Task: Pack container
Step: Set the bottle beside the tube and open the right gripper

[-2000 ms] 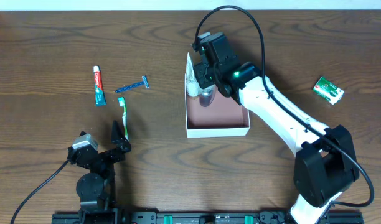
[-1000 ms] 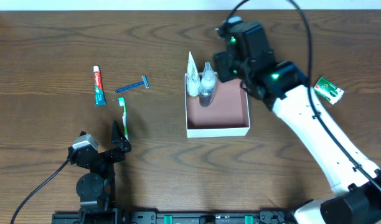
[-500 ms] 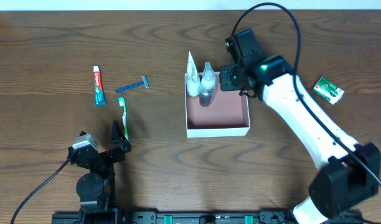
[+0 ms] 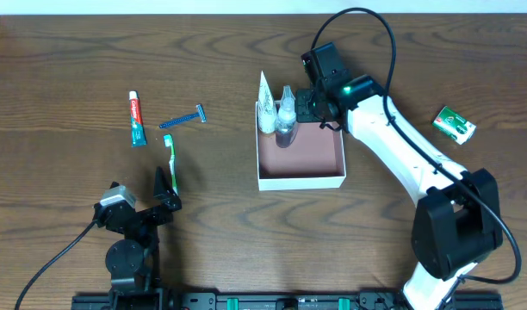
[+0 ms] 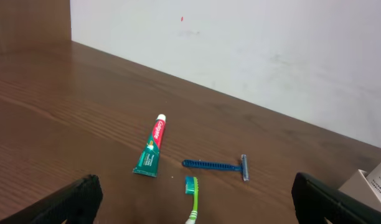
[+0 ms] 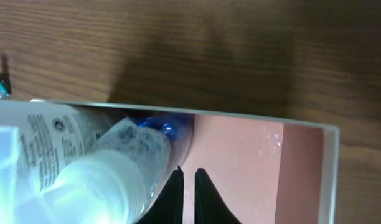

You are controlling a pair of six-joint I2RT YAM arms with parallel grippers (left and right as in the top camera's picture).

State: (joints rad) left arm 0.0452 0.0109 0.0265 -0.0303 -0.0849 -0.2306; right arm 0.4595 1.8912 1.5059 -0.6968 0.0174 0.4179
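Observation:
The container (image 4: 337,179), a shallow white box with a pink floor, sits mid-table. One clear bottle (image 4: 286,110) and a white tube (image 4: 264,103) stand in its back-left corner. My right gripper (image 4: 305,108) is shut and empty, over the container's back part just right of the bottle. In the right wrist view its tips (image 6: 187,175) hang over the pink floor (image 6: 240,162) next to a clear bottle (image 6: 116,162). My left gripper (image 4: 164,184) is open and empty near the front left, with the green toothbrush (image 5: 192,200) on the table below it.
A toothpaste tube (image 4: 136,119), a blue razor (image 4: 182,119) and the green toothbrush (image 4: 170,158) lie left of the container. A green soap box (image 4: 454,124) lies at the far right. The toothpaste (image 5: 150,154) and razor (image 5: 216,165) also show in the left wrist view.
My right gripper left the bottle and tube in the container, rose and swung right, then came back down beside them. The left arm has not moved.

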